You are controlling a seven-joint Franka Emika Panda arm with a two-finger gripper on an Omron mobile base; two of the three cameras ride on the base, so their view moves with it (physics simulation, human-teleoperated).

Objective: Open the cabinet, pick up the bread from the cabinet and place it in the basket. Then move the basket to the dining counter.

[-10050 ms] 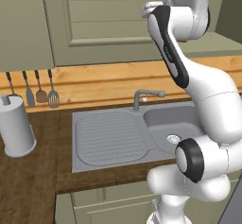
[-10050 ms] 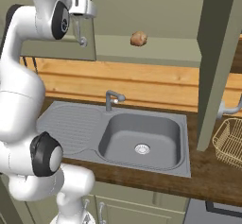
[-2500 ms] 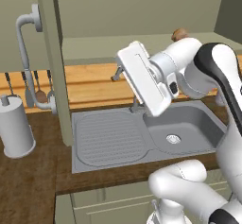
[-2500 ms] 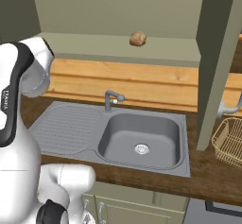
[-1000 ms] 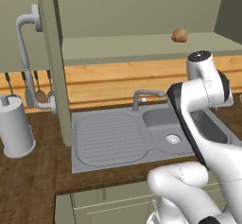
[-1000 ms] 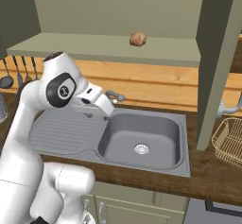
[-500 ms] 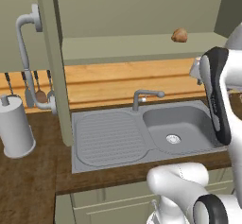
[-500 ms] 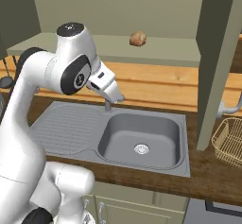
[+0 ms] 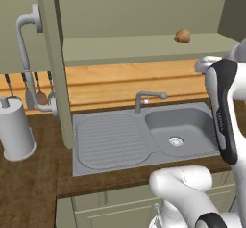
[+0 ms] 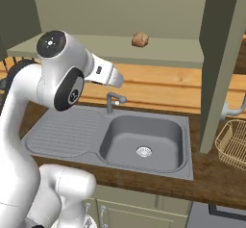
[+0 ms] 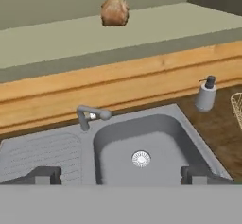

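The cabinet (image 9: 144, 10) stands open, its doors (image 10: 222, 54) swung out to both sides. On its pale green shelf lies the bread (image 11: 115, 11), a small brown bun (image 9: 182, 35) (image 10: 140, 39). My gripper (image 11: 122, 175) is open and holds nothing. It hovers over the sink, well below and in front of the bread. The wire basket (image 10: 233, 143) sits on the worktop to the right, beyond the open right door; its rim (image 11: 237, 106) shows at the edge of the hand view. The dining counter is out of view.
A grey sink (image 10: 144, 140) with a faucet (image 10: 114, 99) and a ribbed drainer (image 9: 110, 138) lies below the shelf. A soap dispenser (image 11: 205, 94) stands right of the basin. At the left are a paper-towel roll (image 9: 17, 128) and hanging utensils (image 9: 41, 96).
The arm has swung up and to the right over the sink, turning the hand toward the open shelf. The fingers stay open; bread and basket have not moved.
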